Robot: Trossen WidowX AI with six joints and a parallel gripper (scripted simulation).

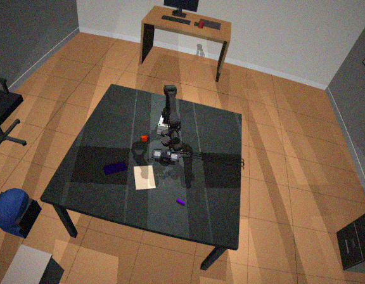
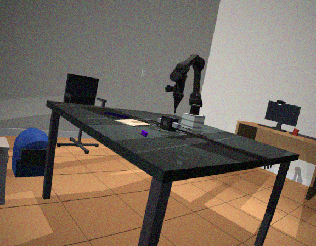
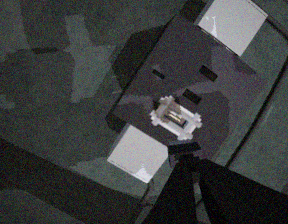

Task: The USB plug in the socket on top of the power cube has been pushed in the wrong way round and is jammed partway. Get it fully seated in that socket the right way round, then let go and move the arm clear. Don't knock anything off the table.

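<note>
Gripper [image 2: 175,111] clamped on the plug [image 3: 175,117], raised above the cube [image 2: 168,122]. Purple block [image 2: 144,133] near, on the table [image 2: 219,157].

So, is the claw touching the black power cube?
Apart. The exterior view shows the claw hanging above the black power cube with a gap between.

Tabletop [image 1: 98,133] dark grey-green, crossed by pale stripes. Arm [image 2: 196,79] black. Power cube [image 3: 195,76] black, white blocks [image 3: 231,18] at two sides. Socket [image 3: 176,117] silvery white, dark middle. Small cube [image 1: 144,138] orange-red. Flat card [image 1: 115,168] dark blue. Paper sheet [image 1: 144,177] cream. Small stick [image 1: 180,201] purple. Arm's base [image 2: 192,121] white, grey banded.
</note>
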